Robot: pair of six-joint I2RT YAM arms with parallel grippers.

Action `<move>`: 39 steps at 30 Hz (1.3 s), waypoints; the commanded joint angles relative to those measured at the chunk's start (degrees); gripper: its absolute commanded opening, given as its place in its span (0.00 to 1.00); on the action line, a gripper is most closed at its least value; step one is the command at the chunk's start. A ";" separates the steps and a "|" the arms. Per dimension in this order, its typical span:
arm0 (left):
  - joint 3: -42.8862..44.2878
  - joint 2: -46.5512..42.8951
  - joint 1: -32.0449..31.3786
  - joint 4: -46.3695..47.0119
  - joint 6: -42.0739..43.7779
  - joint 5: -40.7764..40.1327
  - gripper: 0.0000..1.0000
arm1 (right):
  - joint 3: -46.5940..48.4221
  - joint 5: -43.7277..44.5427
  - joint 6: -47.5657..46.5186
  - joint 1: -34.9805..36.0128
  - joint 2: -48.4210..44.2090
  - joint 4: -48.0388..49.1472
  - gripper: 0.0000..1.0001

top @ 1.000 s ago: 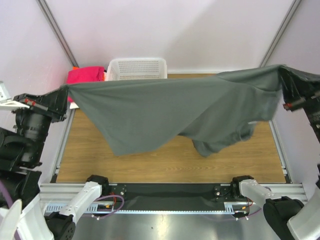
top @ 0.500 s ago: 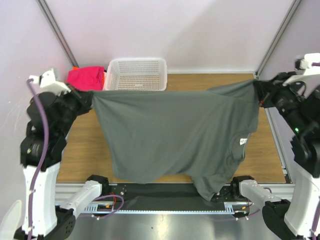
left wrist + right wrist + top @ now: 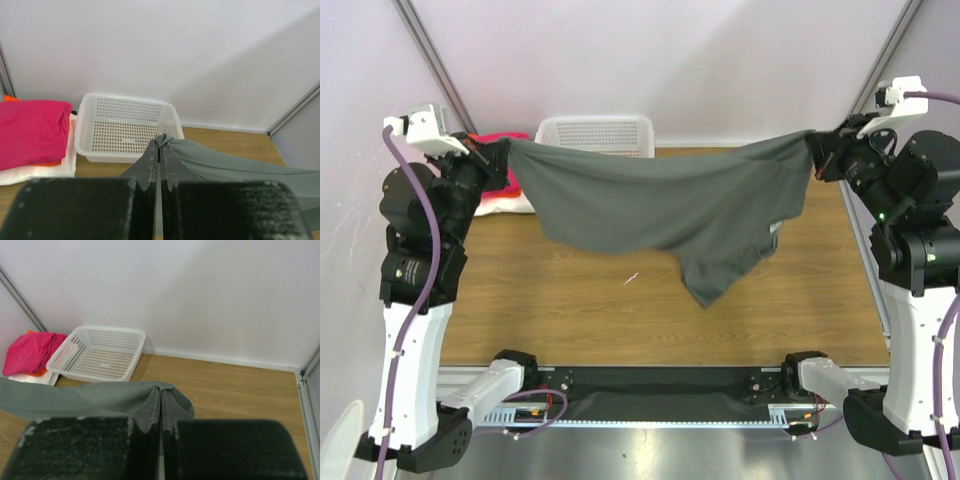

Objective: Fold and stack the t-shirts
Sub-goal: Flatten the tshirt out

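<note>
A dark grey t-shirt (image 3: 660,205) hangs stretched in the air between both arms above the wooden table (image 3: 580,310). My left gripper (image 3: 508,152) is shut on its left corner (image 3: 167,141). My right gripper (image 3: 812,150) is shut on the right corner (image 3: 160,389). The shirt sags in the middle, and its lower part hangs down to a point (image 3: 705,290). Folded magenta-pink (image 3: 30,130), orange (image 3: 52,162) and white (image 3: 35,172) t-shirts lie stacked at the back left.
A white plastic mesh basket (image 3: 595,135) stands at the back of the table beside the folded stack (image 3: 505,195). Metal frame rails run along the table's right side (image 3: 855,250) and front edge (image 3: 660,375).
Both arms have swung toward the back of the table and lowered the grey t-shirt. Its hanging part has come off the front rail and now hangs over the wood.
</note>
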 commanded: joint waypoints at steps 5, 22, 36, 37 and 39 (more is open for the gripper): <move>5.94 0.28 -0.14 3.37 3.11 -2.16 0.00 | 5.49 -1.03 -1.06 -0.38 1.33 7.75 0.00; 12.01 -6.57 -0.14 -14.46 -3.57 -10.60 0.00 | 12.79 5.65 -2.04 -0.29 -6.05 -4.37 0.00; 20.79 -8.60 -0.05 -29.58 -1.72 -6.12 0.00 | 20.61 2.93 1.21 -0.29 -8.78 -17.47 0.00; 21.41 -8.16 -0.05 -31.76 -1.73 -5.86 0.00 | 21.22 2.66 1.47 -0.29 -8.69 -19.48 0.00; 21.51 -8.07 -0.05 -32.84 -1.55 -5.76 0.00 | 21.23 2.66 1.48 -0.29 -9.04 -20.99 0.00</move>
